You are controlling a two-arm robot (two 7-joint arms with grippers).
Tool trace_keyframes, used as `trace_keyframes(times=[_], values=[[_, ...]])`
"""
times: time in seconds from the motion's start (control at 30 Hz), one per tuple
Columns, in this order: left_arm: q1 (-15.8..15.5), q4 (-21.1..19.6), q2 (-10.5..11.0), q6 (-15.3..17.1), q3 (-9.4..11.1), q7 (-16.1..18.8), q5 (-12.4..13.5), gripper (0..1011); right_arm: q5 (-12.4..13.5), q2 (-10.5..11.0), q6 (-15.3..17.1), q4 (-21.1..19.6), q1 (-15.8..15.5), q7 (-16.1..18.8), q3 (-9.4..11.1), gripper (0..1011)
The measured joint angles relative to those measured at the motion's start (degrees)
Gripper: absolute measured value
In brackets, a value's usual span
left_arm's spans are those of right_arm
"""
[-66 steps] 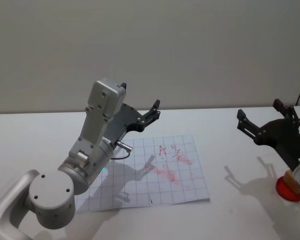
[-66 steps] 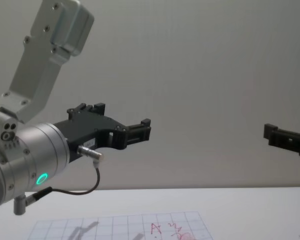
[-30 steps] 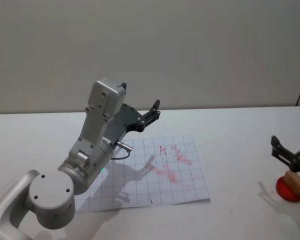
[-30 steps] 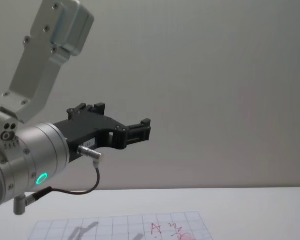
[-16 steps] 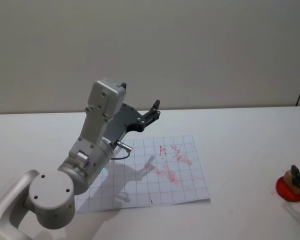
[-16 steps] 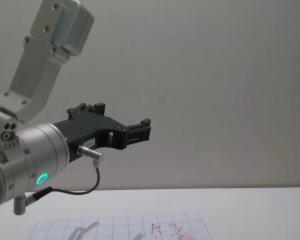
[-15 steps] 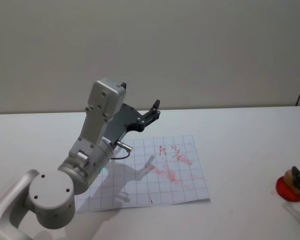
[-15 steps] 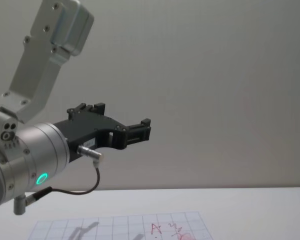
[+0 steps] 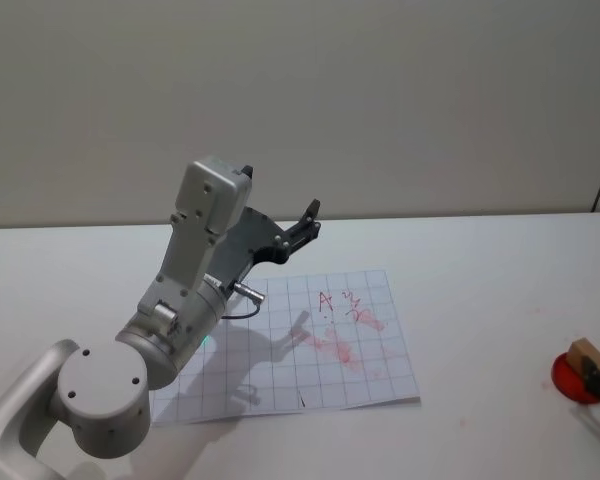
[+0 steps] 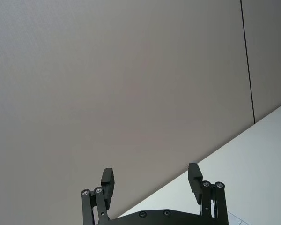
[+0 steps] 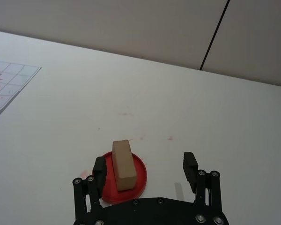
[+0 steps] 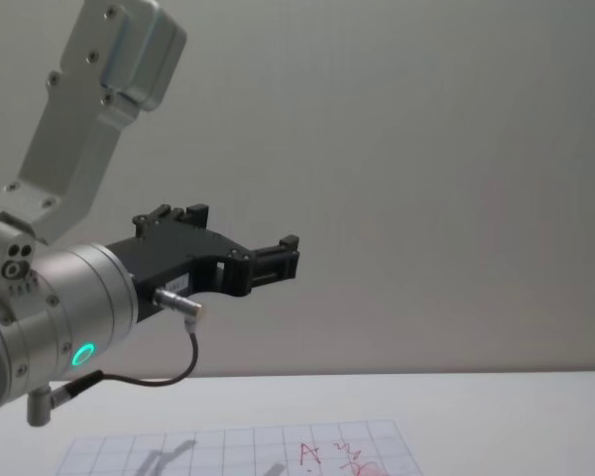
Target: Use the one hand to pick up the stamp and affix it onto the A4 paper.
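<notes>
Stamp [image 11: 123, 164], a pale wooden block, stands on a red round pad [image 11: 136, 183] at the lower right of the head view, well apart from the A4 paper [image 9: 330, 372], which lies flat mid-frame on the white worktop [image 9: 480, 280]. The right end effector [image 11: 144, 168] is at the pad with its fingers spread, the block between them and nearer one finger. The left end effector [image 9: 305, 228], likewise released, is held raised above the paper's far edge

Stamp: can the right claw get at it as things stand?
Likely yes. The right claw is open and low, the stamp stands on its red pad just ahead, nearer one finger, nothing between. The left claw hangs above the A4 paper, apart.
</notes>
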Motion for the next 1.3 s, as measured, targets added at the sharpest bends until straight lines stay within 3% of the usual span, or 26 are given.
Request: trace_keyframes(times=[0.53, 0.8, 1.3], values=[[0.00, 0.00, 0.00, 0.00, 0.00, 0.00, 0.00, 1001, -3.91, -2.42, 3.79, 5.32, 5.71, 5.78, -2.00, 999], [0.00, 0.00, 0.00, 0.00, 0.00, 0.00, 0.00, 1001, -4.98, -3.13, 4.63, 6.77, 7.22, 7.23, -2.56, 831], [0.00, 0.00, 0.00, 0.00, 0.00, 0.00, 0.00, 1001, -5.74, -3.67, 5.28, 7.80, 8.32, 8.30, -2.97, 345]])
